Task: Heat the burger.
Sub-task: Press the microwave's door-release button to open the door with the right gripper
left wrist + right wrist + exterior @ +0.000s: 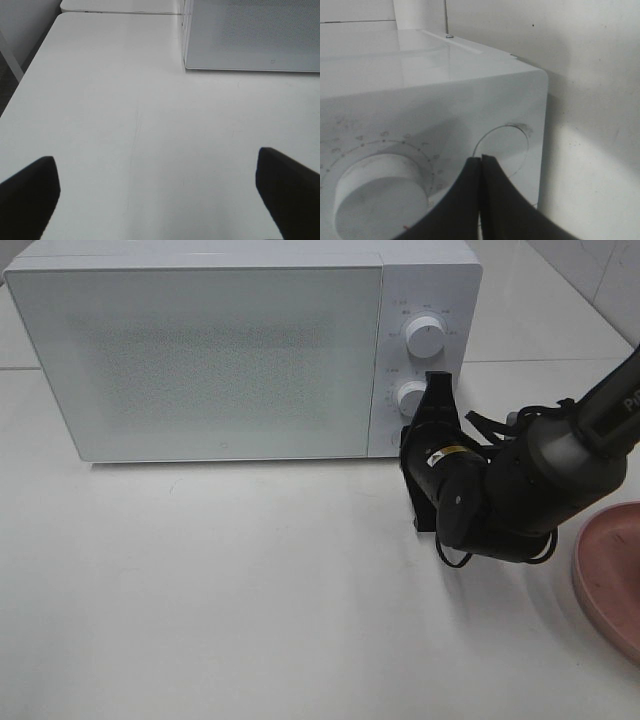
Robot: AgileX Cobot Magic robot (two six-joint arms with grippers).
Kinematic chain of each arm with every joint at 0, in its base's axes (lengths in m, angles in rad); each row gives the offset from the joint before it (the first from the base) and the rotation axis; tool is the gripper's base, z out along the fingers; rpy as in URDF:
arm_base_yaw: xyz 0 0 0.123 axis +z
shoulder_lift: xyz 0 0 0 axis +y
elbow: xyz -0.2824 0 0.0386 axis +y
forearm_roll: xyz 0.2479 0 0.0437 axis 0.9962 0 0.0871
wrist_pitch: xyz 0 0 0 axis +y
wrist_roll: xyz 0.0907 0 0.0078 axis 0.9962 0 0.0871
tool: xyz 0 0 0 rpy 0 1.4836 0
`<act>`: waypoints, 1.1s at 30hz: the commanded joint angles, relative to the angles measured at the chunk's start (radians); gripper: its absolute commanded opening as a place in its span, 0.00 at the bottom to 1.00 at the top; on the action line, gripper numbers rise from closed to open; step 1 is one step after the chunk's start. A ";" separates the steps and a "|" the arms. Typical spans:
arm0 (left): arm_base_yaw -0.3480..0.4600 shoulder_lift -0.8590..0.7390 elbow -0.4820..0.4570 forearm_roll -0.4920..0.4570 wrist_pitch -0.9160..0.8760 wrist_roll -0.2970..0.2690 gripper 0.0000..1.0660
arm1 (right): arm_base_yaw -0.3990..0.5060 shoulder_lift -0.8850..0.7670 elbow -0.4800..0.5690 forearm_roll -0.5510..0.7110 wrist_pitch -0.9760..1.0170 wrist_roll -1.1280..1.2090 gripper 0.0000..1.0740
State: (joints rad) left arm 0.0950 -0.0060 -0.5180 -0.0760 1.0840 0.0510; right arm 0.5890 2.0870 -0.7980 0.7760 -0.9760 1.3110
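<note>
right gripper (480, 160) jaws together beside microwave (470, 85)

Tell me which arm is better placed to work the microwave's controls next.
Right, probably. The right gripper, shut, is at the lower knob of the microwave. The left gripper is open over the table, away from the controls.

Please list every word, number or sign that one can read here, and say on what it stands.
"Pi": white letters on the right arm, cut by the picture's edge.
Markings around the microwave dials: too small or blurred to read.
Yellow label on that arm: too small to read.
</note>
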 commanded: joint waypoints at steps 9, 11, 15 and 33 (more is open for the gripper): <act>-0.007 -0.018 0.002 -0.010 -0.016 -0.002 0.94 | -0.008 0.057 -0.057 -0.010 0.024 -0.009 0.00; -0.007 -0.018 0.002 -0.010 -0.016 -0.002 0.94 | -0.008 0.056 -0.060 -0.008 0.016 -0.011 0.00; -0.007 -0.018 0.002 -0.010 -0.016 -0.002 0.94 | -0.014 0.060 -0.072 -0.007 0.011 -0.021 0.00; -0.007 -0.018 0.002 -0.010 -0.016 -0.002 0.94 | -0.030 0.092 -0.161 0.026 -0.087 -0.040 0.00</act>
State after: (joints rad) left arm 0.0950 -0.0060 -0.5180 -0.0760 1.0840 0.0510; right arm 0.5760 2.1810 -0.9120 0.8290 -0.9600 1.2870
